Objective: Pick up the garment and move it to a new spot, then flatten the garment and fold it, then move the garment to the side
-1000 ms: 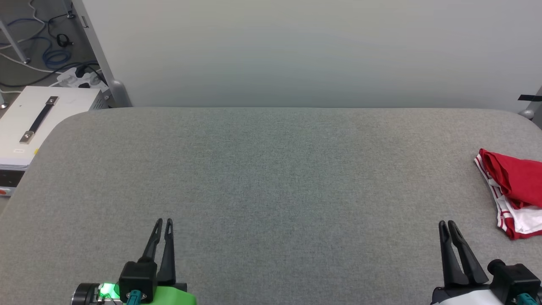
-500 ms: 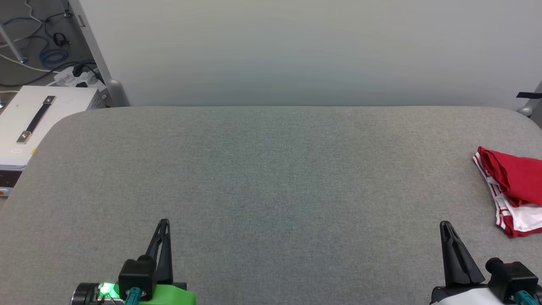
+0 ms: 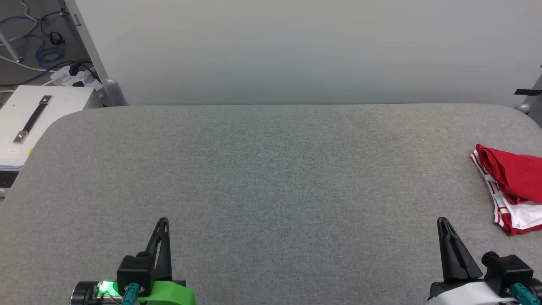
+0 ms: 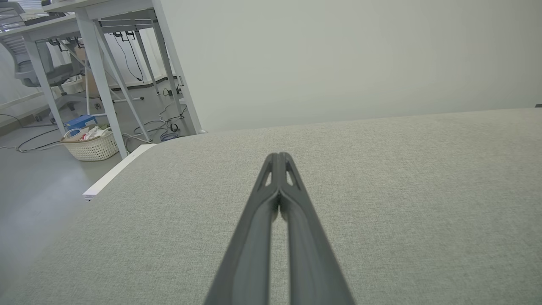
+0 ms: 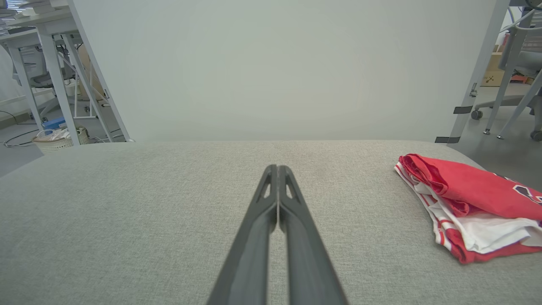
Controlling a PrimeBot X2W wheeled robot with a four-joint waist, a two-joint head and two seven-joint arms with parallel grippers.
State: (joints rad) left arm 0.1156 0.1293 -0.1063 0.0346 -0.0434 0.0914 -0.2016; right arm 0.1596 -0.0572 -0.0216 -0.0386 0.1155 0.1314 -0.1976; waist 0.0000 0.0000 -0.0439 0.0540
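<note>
The garment (image 3: pixel 514 186) is a folded bundle of red and white fabric with striped trim, lying at the far right edge of the grey padded table (image 3: pixel 271 169). In the right wrist view the garment (image 5: pixel 470 207) sits to the right of my fingers, apart from them, with part of a dark print showing on the red cloth. My right gripper (image 3: pixel 442 221) hovers near the front right of the table, shut and empty, left of the garment. My left gripper (image 3: pixel 163 221) is at the front left, also shut with nothing in it. Both pairs of fingertips (image 4: pixel 278 157) (image 5: pixel 277 168) are pressed together.
A pale partition wall (image 3: pixel 296 51) stands behind the table. On the floor at the left are a white box with a black handle (image 3: pixel 29 120), a power strip and cables (image 3: pixel 67 76). Desk legs and a wicker basket (image 4: pixel 91 144) stand beyond the table's left edge.
Both grippers closed from slightly open to shut. The head camera shifted a little, so the whole scene slid slightly left and up; the garment lies as before.
</note>
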